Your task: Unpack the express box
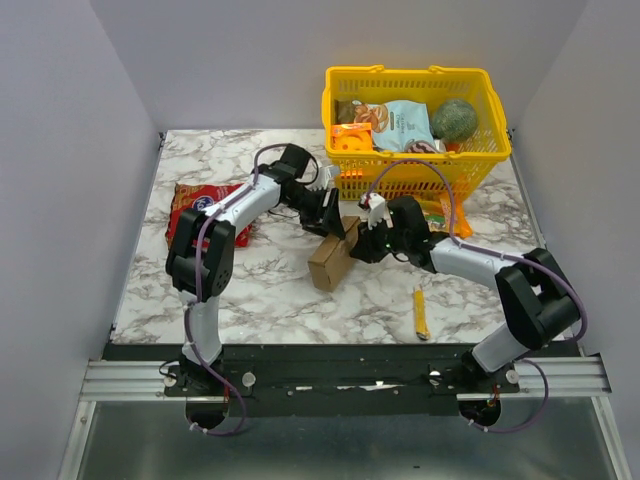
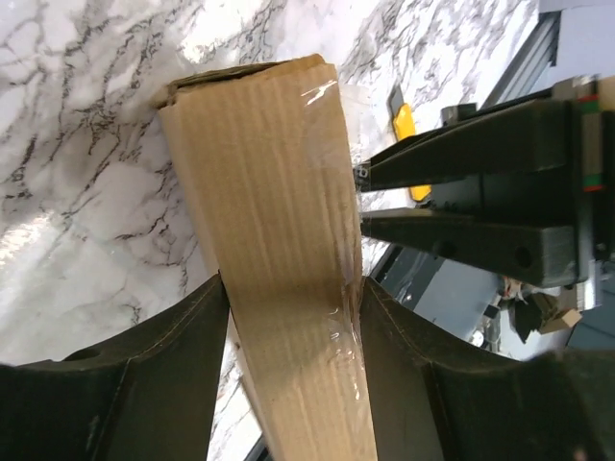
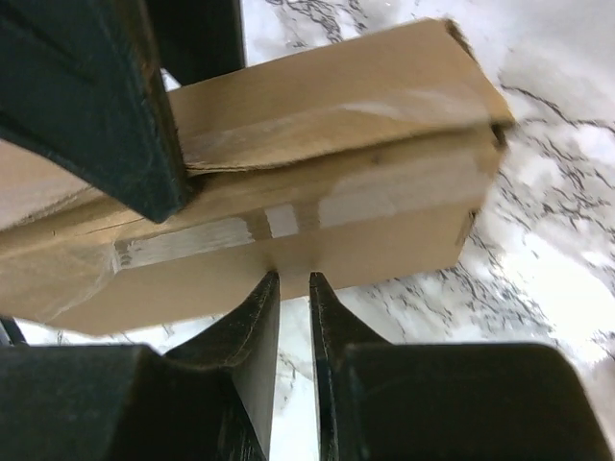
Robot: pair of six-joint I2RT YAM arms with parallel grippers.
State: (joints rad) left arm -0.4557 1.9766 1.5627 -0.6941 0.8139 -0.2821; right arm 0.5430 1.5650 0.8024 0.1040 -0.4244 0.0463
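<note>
The box is found at the middle of the worktop, between the two arms. Its long axis runs from the near edge towards the far side. The far end is clamped across its thin width by the left tool, so the box is held steady on its narrow side.

The right tool is brought in from the right, square to the long axis. Its tips are set against the broad face, just below the clear tape along the flap seam. Its fingers are drawn almost together, with only a thin slit between them. Nothing can be seen caught in that slit. The flap is judged not yet lifted, and the seam lies directly ahead of the right tool.
</note>
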